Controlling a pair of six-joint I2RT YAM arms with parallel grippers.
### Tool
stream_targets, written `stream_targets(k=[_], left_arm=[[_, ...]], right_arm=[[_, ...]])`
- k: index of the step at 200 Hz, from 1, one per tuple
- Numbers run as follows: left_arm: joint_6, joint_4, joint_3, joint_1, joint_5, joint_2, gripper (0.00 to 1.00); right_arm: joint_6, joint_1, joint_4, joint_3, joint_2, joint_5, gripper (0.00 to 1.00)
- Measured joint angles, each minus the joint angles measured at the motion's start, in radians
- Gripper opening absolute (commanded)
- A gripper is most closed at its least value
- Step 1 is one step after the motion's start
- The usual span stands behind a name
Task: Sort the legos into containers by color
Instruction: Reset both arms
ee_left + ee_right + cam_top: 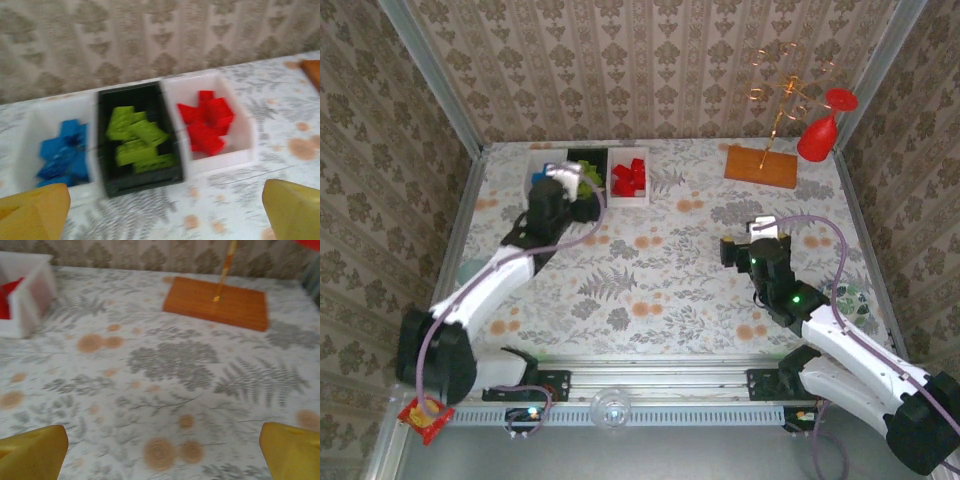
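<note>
1. The counter (660,270) carries 3 bins (102,150) in a row at its far side.
2. The left claw (162,215) hovers open and empty before them. The right claw (162,455) is open over the counter.
3. The blue bricks (62,155), green bricks (137,142) and red bricks (207,122) each lie in their own bin. Sorting looks done, so the next move is probably to retract.

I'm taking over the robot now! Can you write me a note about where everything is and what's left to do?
Left gripper: open, empty, facing the bins.
Right gripper: open, empty, over the table, away from the bins.
Blue legos are in the left white bin, green legos in the black bin, and red legos in the right white bin.
Done: every brick I can see is sorted by colour.
Left: probably nothing. Check under the arms for strays, then park both arms.
</note>
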Motion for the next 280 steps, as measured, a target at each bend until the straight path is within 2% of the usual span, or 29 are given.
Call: stream_targets(k=[12,28,58,91,121,151,185,215,226,280], left_arm=[[0.002,0.048,-0.108,0.052,-0.021,-0.066,1.0],[0.024,0.095,-0.22,0.1,-0.05,-0.124,1.0],[0.061,0.204,-0.338,0.162,-0.072,-0.133,1.0],[0.106,0.401,-0.419,0.23,-0.063,-0.002,1.0],[0.15,0.51,-0.443,0.239,-0.04,0.136,1.0],[0.181,0.64,-0.454,0.253,-0.018,0.198,1.0],[0.172,0.904,-0.529,0.359,0.036,0.337,1.0],[0.171,0.871,-0.499,0.371,0.093,0.357,1.0],[0.171,0.838,-0.455,0.374,0.115,0.357,1.0],[0.158,0.817,-0.416,0.391,0.139,0.354,1.0]], right_arm=[[-0.027,-0.026,0.012,-0.001,0.001,0.037,1.0],[-0.051,-0.111,0.072,-0.023,0.011,0.055,1.0],[-0.068,-0.272,0.193,-0.099,0.098,0.034,1.0],[-0.114,-0.343,0.325,-0.148,0.253,-0.047,1.0],[-0.148,-0.372,0.428,-0.148,0.336,-0.146,1.0],[-0.164,-0.423,0.554,-0.148,0.391,-0.264,1.0],[-0.155,-0.483,0.649,-0.13,0.466,-0.41,1.0],[-0.131,-0.515,0.814,-0.113,0.621,-0.511,1.0],[-0.13,-0.515,0.821,-0.112,0.665,-0.529,1.0],[-0.127,-0.513,0.847,-0.105,0.678,-0.554,1.0]])
